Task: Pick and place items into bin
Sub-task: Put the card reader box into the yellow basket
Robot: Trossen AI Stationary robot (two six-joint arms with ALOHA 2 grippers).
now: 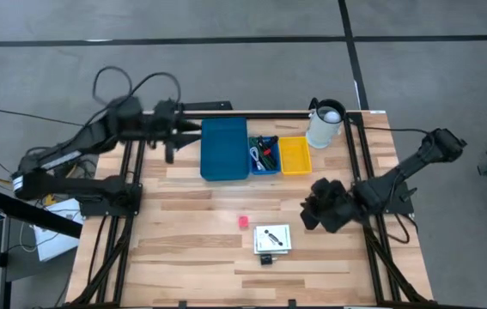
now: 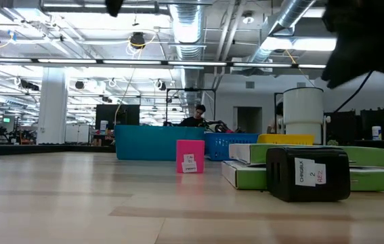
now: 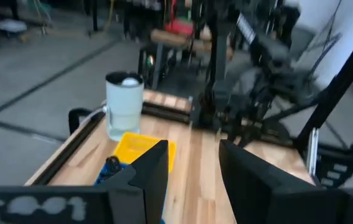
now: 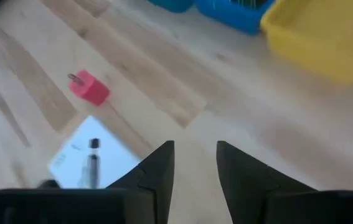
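Right now your right gripper [image 1: 319,209] hangs above the table just to the right of the white printed card [image 1: 271,239], fingers parted with nothing between them. Take that card as your landmark: a black pen-like shape is printed on top of it, the tiny black block [image 1: 266,258] touches its near edge, and the pink-red piece [image 1: 243,221] sits just off its far-left corner, apart from it. Behind the card, along the far side of the table [image 1: 183,257], you have a large blue bin [image 1: 224,148], a small blue bin [image 1: 264,155] holding bundled cables, and a yellow bin [image 1: 295,155], with the white jug [image 1: 325,124] further right. Your left gripper [image 1: 171,137] waits well behind and left of the card, beside the large blue bin, fingers apart and empty.

From the low view you see what the high view hides: the card is the top of two stacked green-edged boxes [image 2: 313,166], the black block [image 2: 307,174] carries a white label, and a person [image 2: 196,116] sits far behind the bins. The right wrist view shows bare wood between its fingertips [image 4: 159,163], with the pink-red piece [image 4: 89,87] and card [image 4: 92,155] off to one side
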